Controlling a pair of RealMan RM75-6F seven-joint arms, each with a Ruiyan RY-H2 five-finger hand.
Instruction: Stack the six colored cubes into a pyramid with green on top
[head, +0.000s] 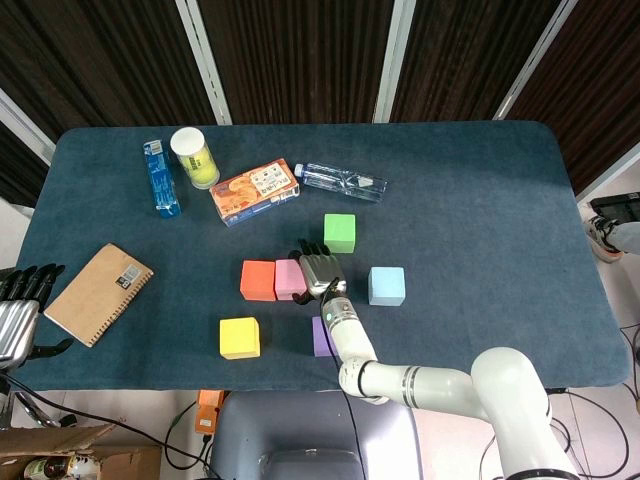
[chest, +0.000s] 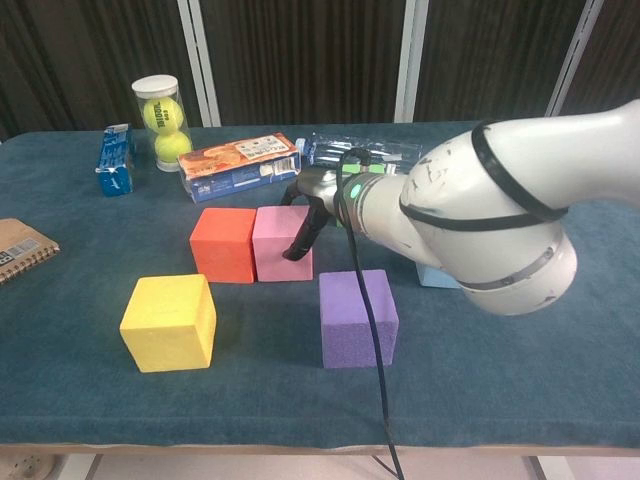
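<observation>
The dark blue cloth-covered surface (head: 480, 200) carries everything in front of me. My right arm reaches across it, and my right hand (head: 318, 271) straddles the pink foam cube (chest: 281, 243), dark thumb on its front face and fingers behind it; it holds the cube, and I cannot tell exactly how wide the fingers spread. My left hand (head: 18, 310) sits off the surface's left edge, fingers apart and holding nothing. The pink cube touches the orange foam cube (chest: 224, 244) on its left, forming a short row. The purple foam cube (chest: 357, 317) sits just in front of my right hand, the yellow foam cube (chest: 169, 321) near the front edge, apart from the row. The green foam cube (head: 339, 232) lies just behind my right hand, the light blue foam cube (head: 386, 285) to its right.
</observation>
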